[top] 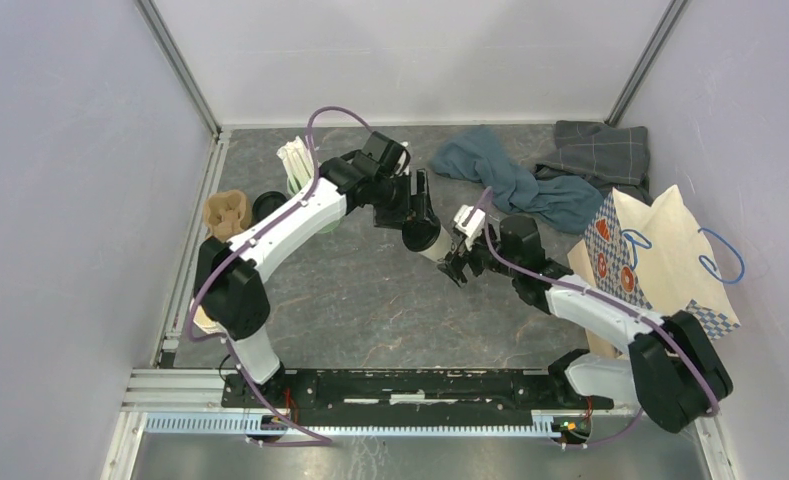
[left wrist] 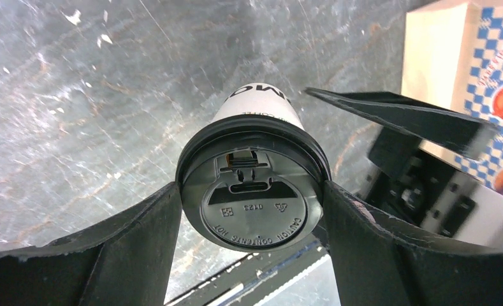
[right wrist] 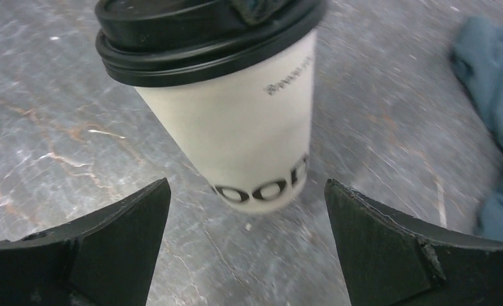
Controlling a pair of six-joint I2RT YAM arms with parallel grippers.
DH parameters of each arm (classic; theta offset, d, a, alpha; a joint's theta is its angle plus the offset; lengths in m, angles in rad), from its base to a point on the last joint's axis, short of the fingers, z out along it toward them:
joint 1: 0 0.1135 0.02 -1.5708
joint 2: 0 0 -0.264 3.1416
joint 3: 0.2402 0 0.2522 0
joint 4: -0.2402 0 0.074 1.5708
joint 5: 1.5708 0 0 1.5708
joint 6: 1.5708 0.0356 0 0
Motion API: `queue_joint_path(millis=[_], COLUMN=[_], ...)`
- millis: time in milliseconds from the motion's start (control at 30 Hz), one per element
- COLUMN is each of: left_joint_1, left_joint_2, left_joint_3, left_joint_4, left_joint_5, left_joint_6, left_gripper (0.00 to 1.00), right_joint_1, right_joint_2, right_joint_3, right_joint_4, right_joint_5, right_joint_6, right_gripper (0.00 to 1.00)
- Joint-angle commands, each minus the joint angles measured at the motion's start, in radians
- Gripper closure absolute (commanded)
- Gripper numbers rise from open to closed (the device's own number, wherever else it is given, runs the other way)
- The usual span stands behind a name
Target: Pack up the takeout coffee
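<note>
Clamped by the left claw [left wrist: 252, 194] across its black lid [right wrist: 204, 32]: the takeout coffee [top: 432, 243], over the middle of the tabletop [top: 370, 300], between the two arms. Tilted, long axis running from lid on the left claw's side to base on the right claw's side. Right claw [right wrist: 247, 188] spread wide, fingers flanking the white cup wall low down, a gap on either side, nothing gripped. The base clears the tabletop. Straight ahead of the right claw and within its span, so probably ready for closing on the wall below the lid. Paper bag [top: 670, 250] beside the right arm, well apart from the left: right arm the nearer for packing.
</note>
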Motion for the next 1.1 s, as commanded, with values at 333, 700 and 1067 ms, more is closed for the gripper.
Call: queue_joint_path(millis=[333,700,1067], left_joint_1=[-0.144,-0.171,-0.171], left_joint_2=[0.417,0.599,0.625], left_joint_3=[0.657,0.862,0.867], left_joint_4=[-0.357,-0.424,-0.422], left_joint_5=[-0.533,-0.620,-0.580], left_joint_6=[0.213,0.255,0.254], left_gripper=[0.40,0.40,0.12], right_joint_1=[0.004,0.002,0.002], right_joint_2=[-0.417,-0.622,-0.648], right_joint_3=[0.271,0.231,0.252], right_joint_4=[-0.690,-0.788,-0.822], right_joint_5=[0.526,0.538,0.528], right_joint_6=[0.150,0.219,0.210], right_gripper=[0.02,0.02,0.02])
